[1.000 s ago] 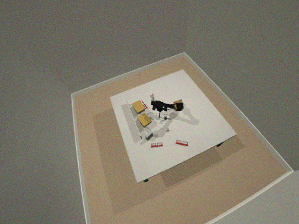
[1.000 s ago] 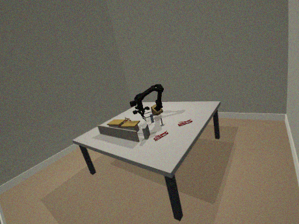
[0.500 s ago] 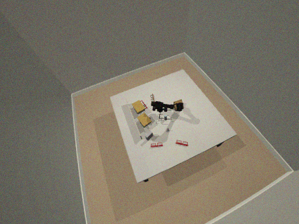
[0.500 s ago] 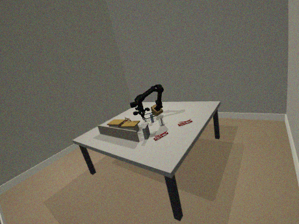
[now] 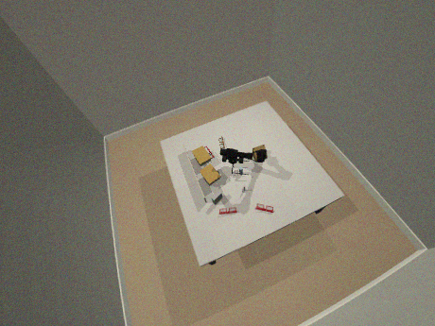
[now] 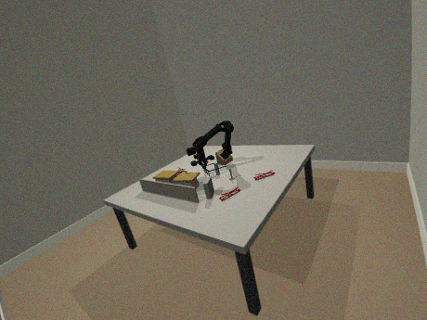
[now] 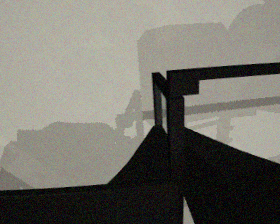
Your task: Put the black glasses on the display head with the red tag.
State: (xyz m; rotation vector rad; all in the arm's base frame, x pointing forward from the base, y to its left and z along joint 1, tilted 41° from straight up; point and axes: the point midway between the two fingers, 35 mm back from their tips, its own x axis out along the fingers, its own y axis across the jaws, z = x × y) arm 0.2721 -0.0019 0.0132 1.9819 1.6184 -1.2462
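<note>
My gripper (image 7: 164, 133) (image 5: 223, 152) (image 6: 200, 159) is shut on the black glasses (image 7: 228, 72). In the wrist view, one thin black bar of the frame rises between the dark fingers and another runs off to the right. The gripper hangs above the table, just right of two yellow-topped display heads (image 5: 201, 155) (image 5: 210, 174) (image 6: 166, 174) (image 6: 186, 176) that stand side by side on a long grey block (image 6: 168, 189). A small red mark shows beside the farther head in the top view. The glasses show as thin dark lines below the gripper in the top and exterior views.
Two red pairs of glasses (image 5: 227, 211) (image 5: 265, 208) (image 6: 229, 194) (image 6: 262, 176) lie flat near the table's front. A small dark grey block (image 5: 217, 197) (image 6: 209, 188) stands at the end of the long block. Thin pale stands (image 5: 241, 171) (image 6: 219, 170) stand below the arm. The arm's base (image 5: 259, 153) (image 6: 224, 157) is behind.
</note>
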